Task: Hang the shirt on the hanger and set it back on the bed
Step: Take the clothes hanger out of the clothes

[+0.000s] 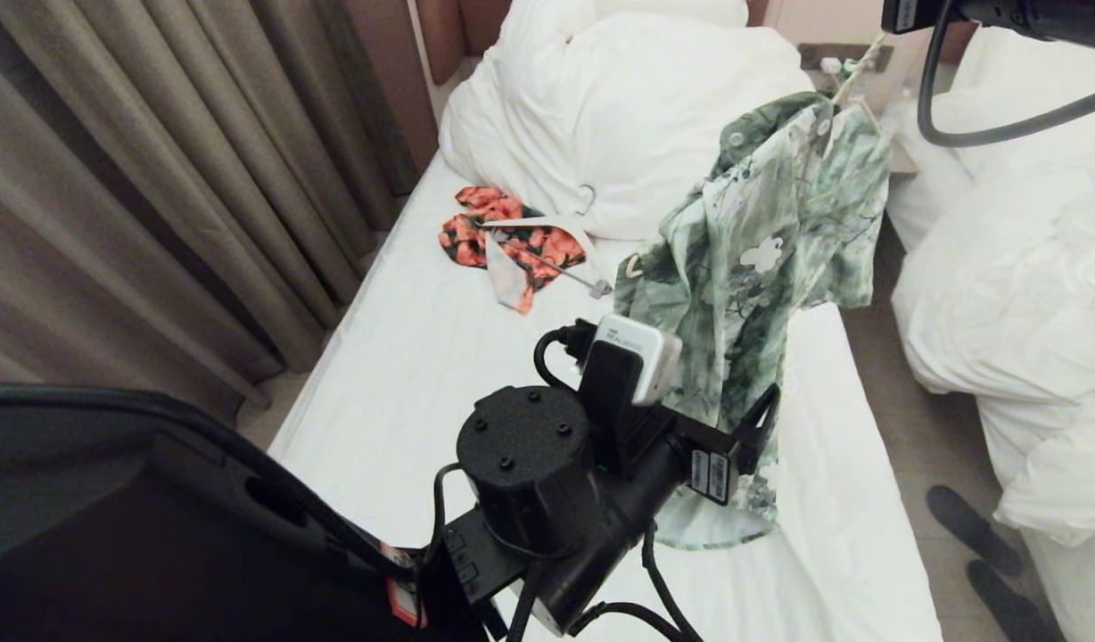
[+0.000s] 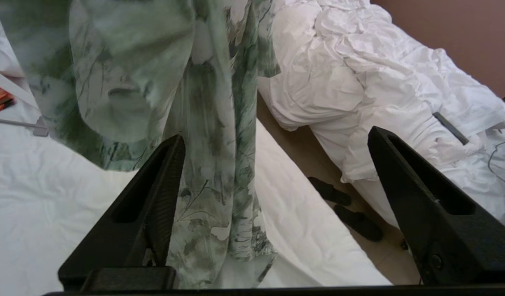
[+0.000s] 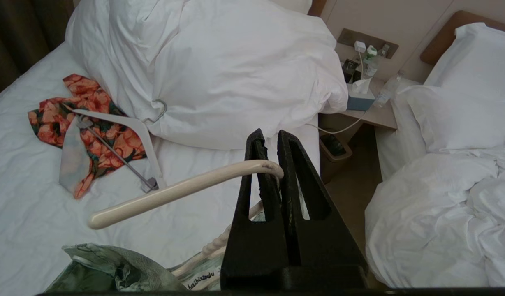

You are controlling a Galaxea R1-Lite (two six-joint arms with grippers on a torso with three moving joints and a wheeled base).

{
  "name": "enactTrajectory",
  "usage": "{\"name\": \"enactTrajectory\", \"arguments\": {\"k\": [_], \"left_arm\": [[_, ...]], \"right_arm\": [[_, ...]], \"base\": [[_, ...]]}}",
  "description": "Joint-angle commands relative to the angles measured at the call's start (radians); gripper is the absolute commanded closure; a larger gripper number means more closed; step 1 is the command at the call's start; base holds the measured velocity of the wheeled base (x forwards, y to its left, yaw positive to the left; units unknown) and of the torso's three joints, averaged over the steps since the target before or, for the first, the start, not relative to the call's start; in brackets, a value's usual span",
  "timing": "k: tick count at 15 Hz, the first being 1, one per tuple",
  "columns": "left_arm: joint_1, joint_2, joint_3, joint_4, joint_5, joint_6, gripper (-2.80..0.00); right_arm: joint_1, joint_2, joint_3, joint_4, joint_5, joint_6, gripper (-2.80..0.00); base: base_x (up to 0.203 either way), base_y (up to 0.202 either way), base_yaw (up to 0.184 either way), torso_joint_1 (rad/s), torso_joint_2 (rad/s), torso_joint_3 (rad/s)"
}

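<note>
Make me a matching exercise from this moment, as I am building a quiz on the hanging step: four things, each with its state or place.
Things:
1. shirt
2. hanger
3. left hand
4. orange floral garment

States:
A. open, fingers either side of the hanging fabric
B. lying on the bed by the duvet
C. hook pinched in the shut right hand
D. draped, hem reaching the sheet

Pairs: 1-D, 2-C, 3-A, 4-B

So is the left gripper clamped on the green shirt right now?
No, the left gripper is open, its fingers spread wide, with the shirt hanging loose beside one finger.
</note>
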Motion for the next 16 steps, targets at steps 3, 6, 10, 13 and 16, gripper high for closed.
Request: {"name": "enactTrajectory", "arguments": {"k": [3, 6, 10, 13, 16], "left_arm": [[0.03, 0.051, -0.031, -0.055, 0.001, 0.016, -2.8], [0.048, 0.05, -0.071, -0.058, 0.003, 0.037, -2.8], [0.057, 0.05, -0.06, -0.058, 0.001, 0.042, -2.8], [0.058, 0.048, 0.003, -0.059, -0.069, 0.045, -2.8], [0.08, 0.047, -0.014, -0.075, -0.071, 0.046, -2.8]], "right_arm": [[0.016, -0.016, 0.001, 0.006, -0.002, -0.002, 0.0], [0.022, -0.016, 0.001, 0.007, -0.002, -0.002, 0.0], [0.02, -0.015, 0.0, 0.007, -0.002, -0.006, 0.0], [0.016, -0.013, -0.001, 0.007, -0.004, -0.011, 0.0], [0.016, -0.015, -0.001, 0.006, -0.002, -0.013, 0.0]], "base": [[0.0, 0.0, 0.0, 0.0, 0.0, 0.0], [0.0, 0.0, 0.0, 0.0, 0.0, 0.0], [0.0, 0.0, 0.0, 0.0, 0.0, 0.0], [0.0, 0.0, 0.0, 0.0, 0.0, 0.0], [0.0, 0.0, 0.0, 0.0, 0.0, 0.0]]}}
